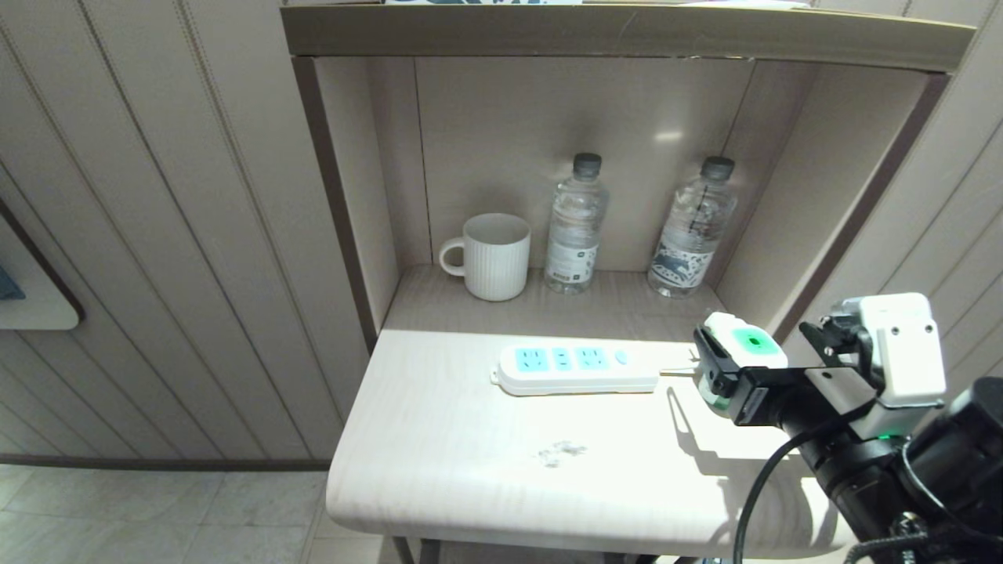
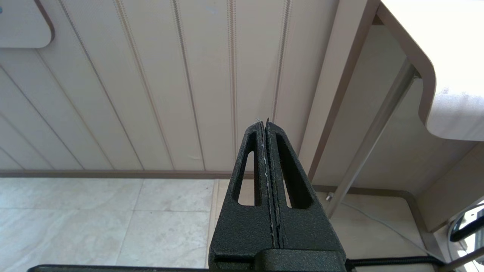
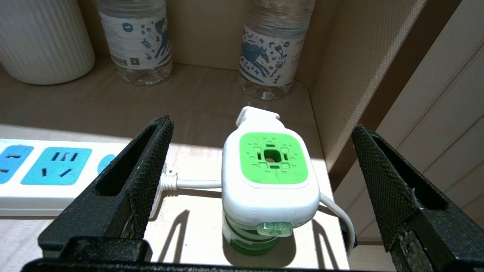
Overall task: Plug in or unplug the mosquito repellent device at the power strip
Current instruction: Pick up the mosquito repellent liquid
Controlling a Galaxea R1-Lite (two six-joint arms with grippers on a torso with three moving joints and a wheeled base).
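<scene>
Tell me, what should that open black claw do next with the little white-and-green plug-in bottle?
Probably close the open right gripper on the white-and-green mosquito repellent device: it stands upright and unplugged between the fingers, untouched, beside the flat white power strip.

device (image 1: pixel 744 345) right of power strip (image 1: pixel 576 370) | mug (image 1: pixel 494 257), bottles (image 1: pixel 576 227) behind

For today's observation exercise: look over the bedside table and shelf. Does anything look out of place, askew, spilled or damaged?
Only a small patchy smudge on the table, in front of the power strip; whether it is residue or wear cannot be told. The mosquito repellent device stands upright and unplugged over the strip's cord.
</scene>
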